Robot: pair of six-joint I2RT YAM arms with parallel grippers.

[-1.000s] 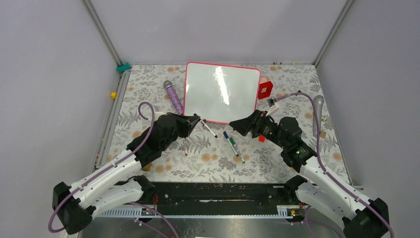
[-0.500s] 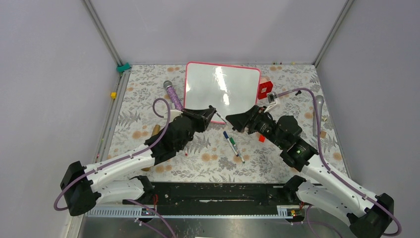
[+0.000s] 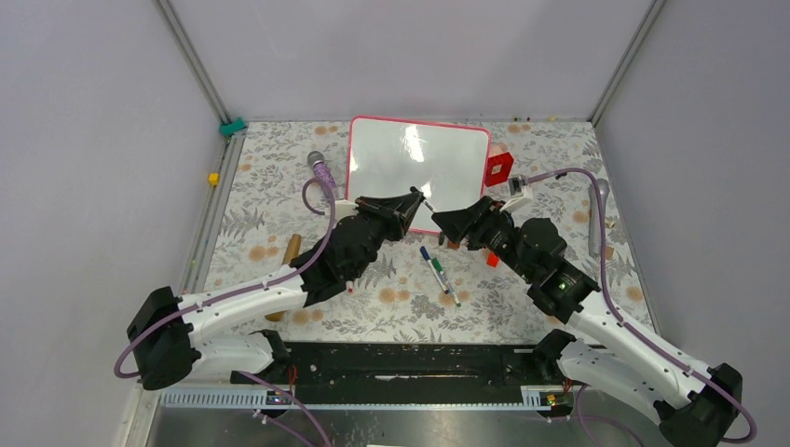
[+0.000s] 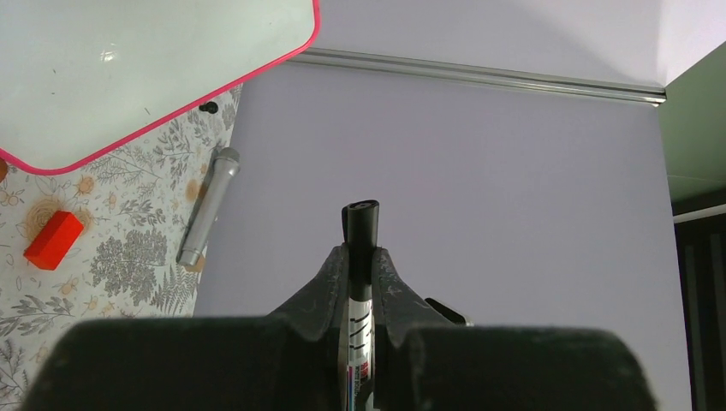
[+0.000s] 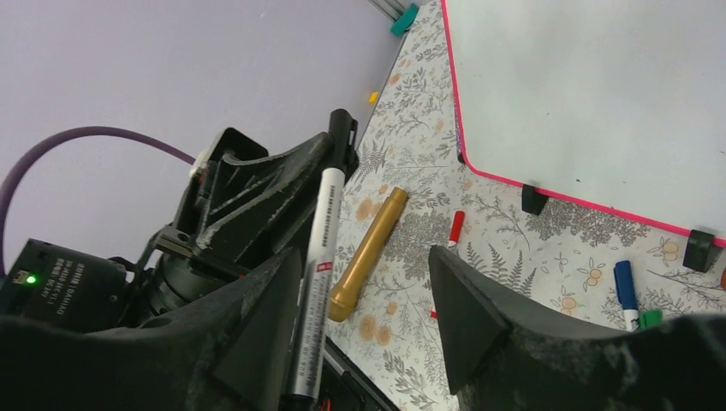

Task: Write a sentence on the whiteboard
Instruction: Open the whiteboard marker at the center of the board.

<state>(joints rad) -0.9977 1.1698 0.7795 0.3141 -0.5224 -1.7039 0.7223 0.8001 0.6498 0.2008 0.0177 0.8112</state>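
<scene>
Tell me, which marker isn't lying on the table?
The black-capped marker, clamped in the left gripper; the blue marker and green marker lie on the table.

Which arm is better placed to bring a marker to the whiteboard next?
Left, probably: the left end effector is shut on a marker at the whiteboard's near edge; the right end effector is open.

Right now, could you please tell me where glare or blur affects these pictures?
Top view: sharp, but glare streaks cross the board. Left wrist view: one small highlight on the board; the marker is crisp, the left hand blurs into black near the lens. Right wrist view: board evenly lit; the right hand is dark, with little detail.
</scene>
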